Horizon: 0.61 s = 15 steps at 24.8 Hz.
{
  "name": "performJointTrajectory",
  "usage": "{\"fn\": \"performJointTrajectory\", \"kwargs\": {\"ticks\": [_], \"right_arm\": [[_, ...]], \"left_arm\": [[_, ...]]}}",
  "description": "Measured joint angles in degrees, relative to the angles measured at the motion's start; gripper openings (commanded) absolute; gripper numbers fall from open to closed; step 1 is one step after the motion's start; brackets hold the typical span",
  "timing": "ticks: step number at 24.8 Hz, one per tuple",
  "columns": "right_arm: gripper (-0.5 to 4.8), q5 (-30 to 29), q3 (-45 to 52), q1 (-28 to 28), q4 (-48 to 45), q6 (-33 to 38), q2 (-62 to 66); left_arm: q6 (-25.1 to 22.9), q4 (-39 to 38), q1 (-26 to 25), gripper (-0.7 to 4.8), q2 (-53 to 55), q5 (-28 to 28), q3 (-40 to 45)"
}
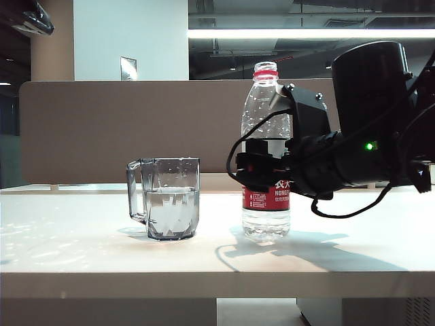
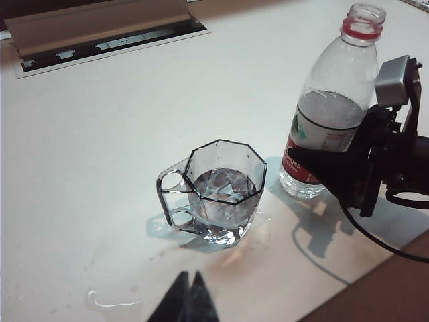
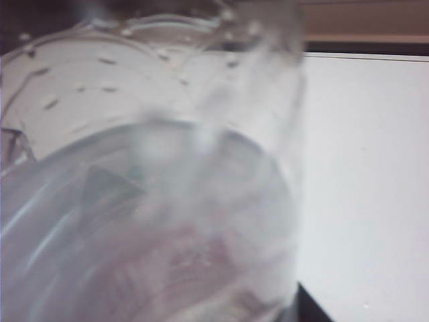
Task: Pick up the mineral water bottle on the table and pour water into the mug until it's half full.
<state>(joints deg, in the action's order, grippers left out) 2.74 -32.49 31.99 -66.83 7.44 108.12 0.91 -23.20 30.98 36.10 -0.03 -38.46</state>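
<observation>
My right end effector point(image 1: 262, 173) brackets the mineral water bottle point(image 1: 266, 153) at its label; grip unclear. Thin, slippery, part-full plastic. Left end effector point(image 2: 188, 300) pressed together well away from the mug point(image 2: 224, 191).

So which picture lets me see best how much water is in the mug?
The exterior view: it shows the mug side-on, so the water line is plain, around halfway up. The left wrist view looks down into the mug, showing water but not its height. The right wrist view shows only the blurred bottle.
</observation>
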Motion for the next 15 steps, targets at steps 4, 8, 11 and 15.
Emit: {"fn": "performJointTrajectory", "kwargs": {"ticks": [4,8,11,15], "right_arm": [[4.55,0.0,0.37,0.0,0.28,0.02,-0.02],[4.73,0.0,3.39,0.0,0.37,-1.33,-0.85],[4.73,0.0,7.58,0.02,0.17,-2.86,-5.99],[4.61,-0.02,15.04,0.02,0.68,-2.97,-15.1]], "left_arm": [[0.0,0.0,0.0,-0.01,0.0,0.0,0.0],[0.0,-0.02,0.0,-0.01,0.0,0.0,0.0],[0.0,-0.02,0.0,-0.01,0.0,-0.02,0.0],[0.02,-0.02,0.02,-0.01,0.0,-0.02,0.0]]}}
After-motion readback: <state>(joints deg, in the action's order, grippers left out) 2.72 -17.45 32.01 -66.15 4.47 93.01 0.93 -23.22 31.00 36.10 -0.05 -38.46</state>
